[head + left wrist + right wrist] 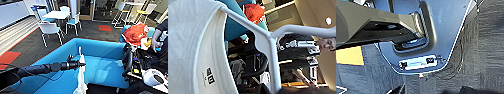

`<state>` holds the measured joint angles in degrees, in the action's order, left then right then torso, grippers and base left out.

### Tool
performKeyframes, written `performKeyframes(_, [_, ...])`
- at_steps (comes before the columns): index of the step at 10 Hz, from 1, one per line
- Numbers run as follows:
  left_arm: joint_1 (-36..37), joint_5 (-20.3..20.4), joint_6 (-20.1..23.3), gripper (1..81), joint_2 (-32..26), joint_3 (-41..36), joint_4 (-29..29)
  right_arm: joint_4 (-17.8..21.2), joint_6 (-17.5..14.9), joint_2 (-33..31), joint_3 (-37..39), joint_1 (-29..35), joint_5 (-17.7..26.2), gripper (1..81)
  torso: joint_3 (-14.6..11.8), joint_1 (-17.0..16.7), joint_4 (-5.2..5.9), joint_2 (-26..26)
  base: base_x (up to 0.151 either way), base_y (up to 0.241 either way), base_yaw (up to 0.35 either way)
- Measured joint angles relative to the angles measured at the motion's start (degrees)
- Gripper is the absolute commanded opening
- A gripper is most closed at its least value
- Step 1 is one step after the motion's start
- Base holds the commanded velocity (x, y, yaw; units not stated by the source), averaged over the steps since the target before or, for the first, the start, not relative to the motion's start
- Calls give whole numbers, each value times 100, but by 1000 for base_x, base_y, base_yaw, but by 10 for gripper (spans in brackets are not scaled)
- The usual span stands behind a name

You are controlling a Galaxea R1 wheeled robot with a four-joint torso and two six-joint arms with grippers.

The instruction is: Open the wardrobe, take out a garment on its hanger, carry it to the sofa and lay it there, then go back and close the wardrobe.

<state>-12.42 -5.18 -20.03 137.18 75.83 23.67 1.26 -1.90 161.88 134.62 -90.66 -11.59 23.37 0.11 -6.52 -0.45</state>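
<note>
My left arm reaches in from the left, and my left gripper (81, 64) is shut on the hanger above the blue sofa (105, 51). The white garment (81, 80) hangs edge-on from the hanger, down past the sofa's front edge, just in front of the seat. In the left wrist view, the white hanger (269, 42) is close up, with the garment (190, 47) draped over one of its shoulders. My right arm (128, 61) stays low beside the torso at the right.
A rust-orange garment (135, 32) lies on a blue seat behind the sofa at the right. A person's hand (153, 42) is beside it. White chairs (51, 28) and a white table (58, 14) stand on the dark carpet beyond the sofa.
</note>
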Motion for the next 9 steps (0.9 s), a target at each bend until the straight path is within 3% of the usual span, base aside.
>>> performKeyframes(4, [223, -193, -23, 10, 301, 642, 110, 4, 0, 55, -2, 87, -4, 811, 2, 0, 0, 0, 0, 0, 0])
performKeyframes(9, [1371, -262, -56, 10, 1020, 1193, 807, 4, 0, 130, 28, 163, 10, 811, 2, 0, 0, 2, 0, 0, 0])
